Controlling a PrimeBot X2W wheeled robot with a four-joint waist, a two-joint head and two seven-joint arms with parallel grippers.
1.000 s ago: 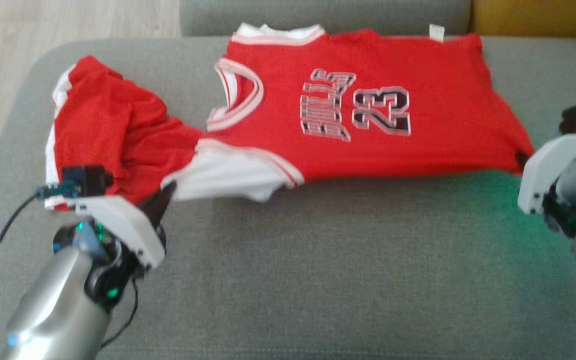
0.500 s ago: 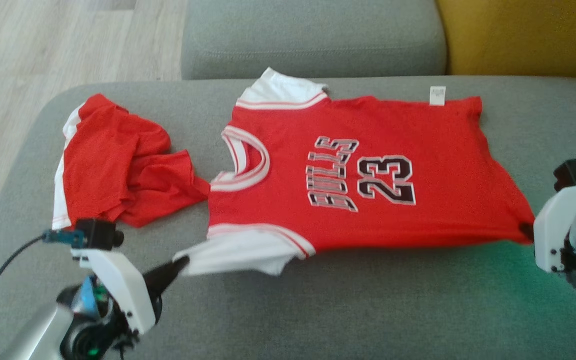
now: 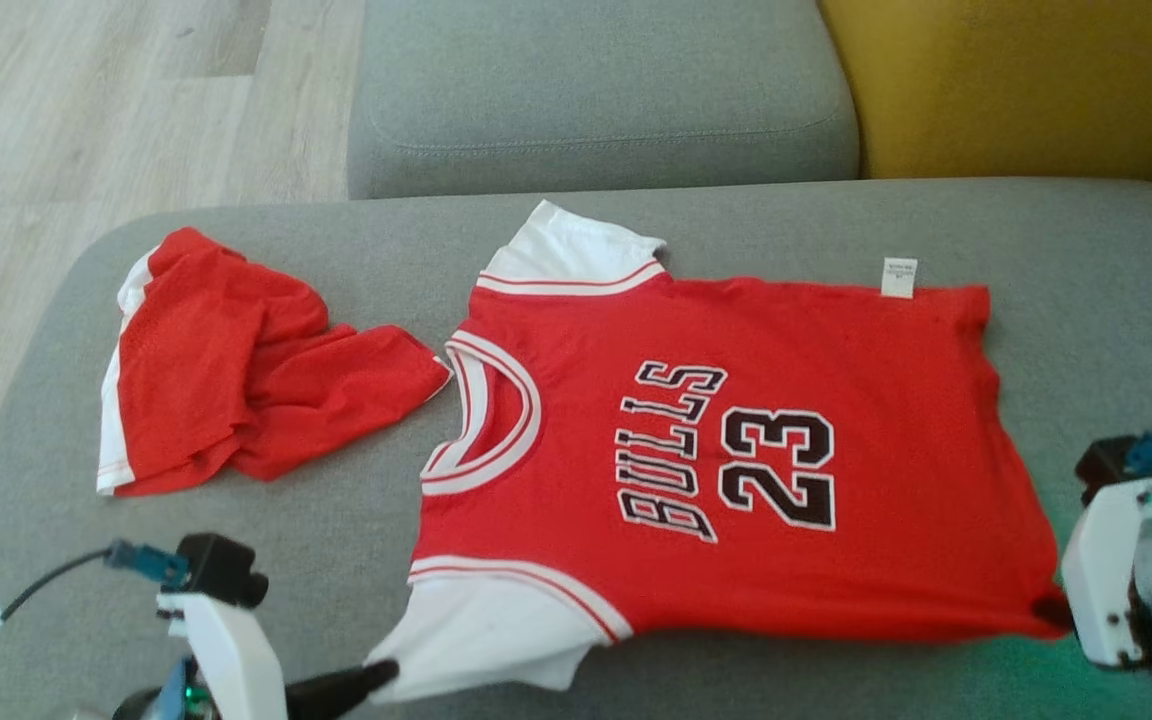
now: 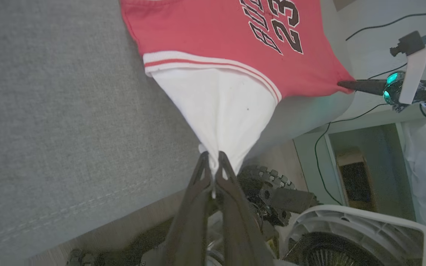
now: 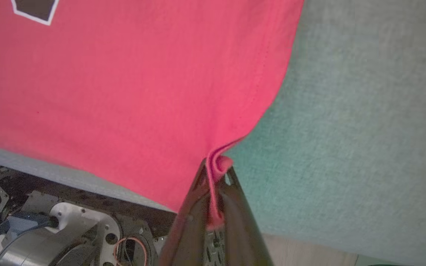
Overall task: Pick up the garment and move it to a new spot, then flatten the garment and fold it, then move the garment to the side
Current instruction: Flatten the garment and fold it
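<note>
The jersey [image 3: 736, 450] lay on the sofa [image 3: 266, 560]. Left gripper [image 4: 213, 166], at its 7 o'clock, had jaws pinching the sleeve [image 4: 220, 111]; right gripper [image 5: 215, 170], 4 o'clock, pinching the hem corner [image 5: 218, 160], probably stretching it flat.

Red shorts [image 3: 226, 370], grey sofa [image 3: 786, 220], yel. cushion [image 3: 1006, 80].

the garment [image 3: 736, 450] is red, with black white-edged "bulls 23" lettering and white sleeves trimmed in red stripes. white cloth sits between the left gripper's [image 4: 212, 159] dark jaws, red cloth between the right gripper's [image 5: 215, 167]. beyond the left jaws, red shorts [image 3: 236, 380] with a white band; grey sofa [image 3: 786, 685].
</note>
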